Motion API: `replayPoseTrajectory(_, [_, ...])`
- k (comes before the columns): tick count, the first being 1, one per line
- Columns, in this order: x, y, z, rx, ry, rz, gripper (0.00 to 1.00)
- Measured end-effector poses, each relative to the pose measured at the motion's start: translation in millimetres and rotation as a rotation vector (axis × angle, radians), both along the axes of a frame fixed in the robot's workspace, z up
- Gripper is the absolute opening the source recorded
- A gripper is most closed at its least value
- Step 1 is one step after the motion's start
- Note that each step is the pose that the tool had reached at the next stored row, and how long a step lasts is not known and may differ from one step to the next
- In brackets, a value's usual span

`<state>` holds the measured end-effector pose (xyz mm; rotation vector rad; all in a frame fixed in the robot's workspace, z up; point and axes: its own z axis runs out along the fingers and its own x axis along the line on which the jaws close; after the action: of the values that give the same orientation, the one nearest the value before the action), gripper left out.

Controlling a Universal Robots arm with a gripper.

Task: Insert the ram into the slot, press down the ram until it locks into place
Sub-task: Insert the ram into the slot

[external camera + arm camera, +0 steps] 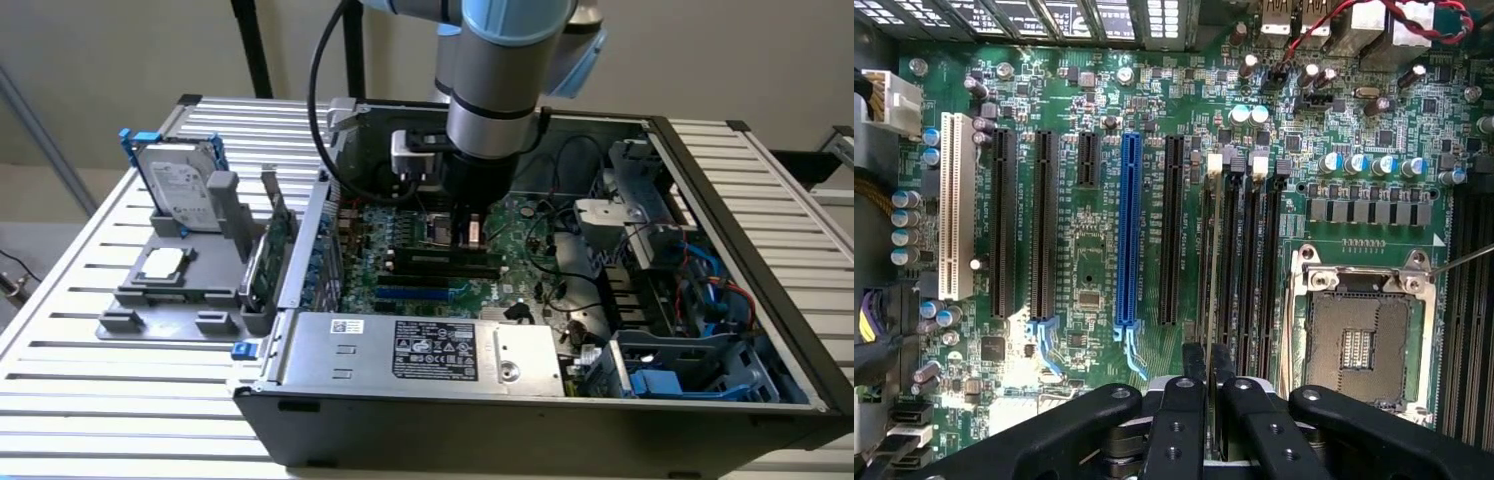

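Note:
In the wrist view my gripper [1209, 395] is shut on the ram [1208, 290], which I see edge-on as a thin line running away from the fingers [1179, 410]. The ram stands upright along the outermost of several parallel black slots [1212, 250], the one farthest from the CPU socket. I cannot tell how deep it sits. The white end clips [1215, 165] at the far end of the slots stand free. In the exterior view the gripper [466, 240] is low inside the computer case, right over the black slots [434, 266] on the green motherboard [400, 285].
A blue slot [1126, 230] and more black slots lie beside the memory slots, and the square metal CPU socket [1359, 335] is on the other side. The case walls, cables [587, 300], drive cage and power supply [414, 350] surround the board. A hard drive [180, 185] stands outside at the exterior view's left.

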<state>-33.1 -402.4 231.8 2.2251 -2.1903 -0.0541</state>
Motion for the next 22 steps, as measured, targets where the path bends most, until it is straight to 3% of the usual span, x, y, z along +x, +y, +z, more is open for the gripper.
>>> replayPoseTrajectory(22, [-0.6,1.9,-5.7,-0.0001,-0.0002,0.008,0.14])
